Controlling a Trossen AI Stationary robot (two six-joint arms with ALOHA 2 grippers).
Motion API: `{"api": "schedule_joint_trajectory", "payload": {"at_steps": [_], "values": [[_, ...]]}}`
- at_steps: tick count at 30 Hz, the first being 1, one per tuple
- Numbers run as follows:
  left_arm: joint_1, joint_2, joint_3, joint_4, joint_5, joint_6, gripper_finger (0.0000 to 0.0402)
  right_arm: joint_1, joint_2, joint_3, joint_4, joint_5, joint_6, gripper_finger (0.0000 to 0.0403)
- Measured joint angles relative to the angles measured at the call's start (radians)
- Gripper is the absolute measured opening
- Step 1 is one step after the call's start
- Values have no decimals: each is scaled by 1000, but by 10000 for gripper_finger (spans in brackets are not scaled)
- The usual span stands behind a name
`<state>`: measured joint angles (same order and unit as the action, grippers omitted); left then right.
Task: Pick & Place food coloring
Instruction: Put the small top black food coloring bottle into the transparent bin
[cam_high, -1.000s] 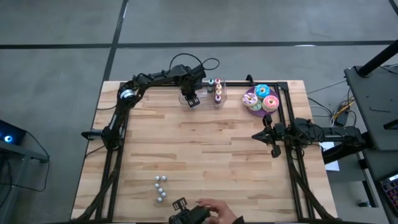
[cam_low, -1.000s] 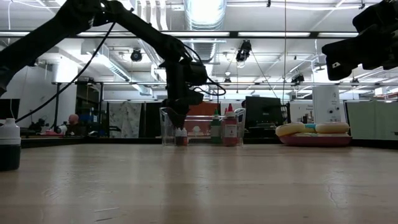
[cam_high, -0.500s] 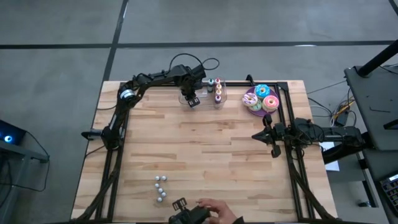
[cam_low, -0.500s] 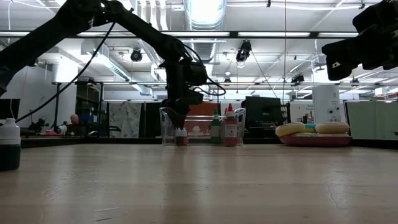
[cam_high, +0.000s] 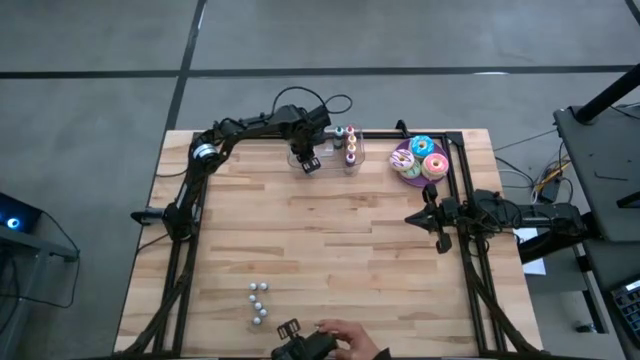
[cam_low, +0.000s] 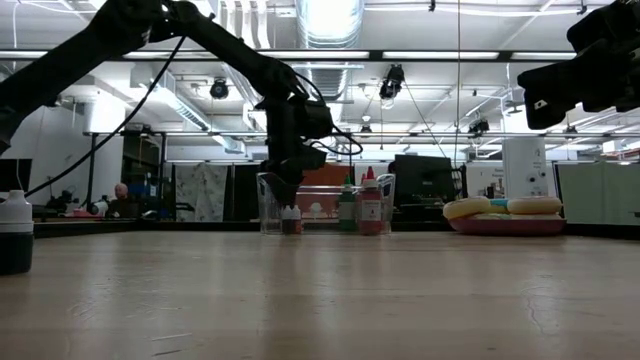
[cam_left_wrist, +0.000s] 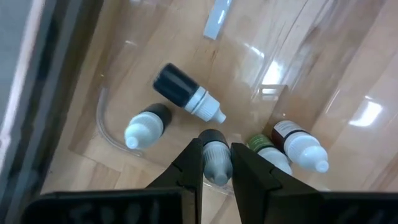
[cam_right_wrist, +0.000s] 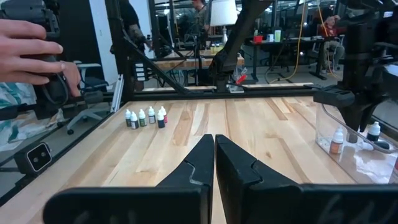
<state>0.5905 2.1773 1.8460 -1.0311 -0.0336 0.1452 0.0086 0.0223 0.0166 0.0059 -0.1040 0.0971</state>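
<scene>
Wooden table (cam_high: 330, 250) fills mid-frame; near its top edge, the left gripper (cam_left_wrist: 215, 163) pinches one food coloring bottle (cam_left_wrist: 215, 158) inside a clear container (cam_high: 328, 158). Right gripper (cam_right_wrist: 214, 155) waits at the right edge, fingers together.

Clear container (cam_high: 328, 150) at table's (cam_high: 330, 250) far edge, centre; food coloring bottles (cam_high: 349, 143) upright inside it, left gripper (cam_high: 308, 160) over its left part. Doughnut plate (cam_high: 419, 160) just right of container. Small bottle row (cam_high: 258, 303) near front edge. Right gripper (cam_high: 428, 218) near right edge.
</scene>
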Motion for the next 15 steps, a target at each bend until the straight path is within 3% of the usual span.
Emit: {"api": "schedule_joint_trajectory", "payload": {"at_steps": [9,15], "values": [[0,0,-11,2,12,7,44,0,0,0,0,0,0,9],[0,0,-11,2,17,8,88,0,0,0,0,0,0,9]]}}
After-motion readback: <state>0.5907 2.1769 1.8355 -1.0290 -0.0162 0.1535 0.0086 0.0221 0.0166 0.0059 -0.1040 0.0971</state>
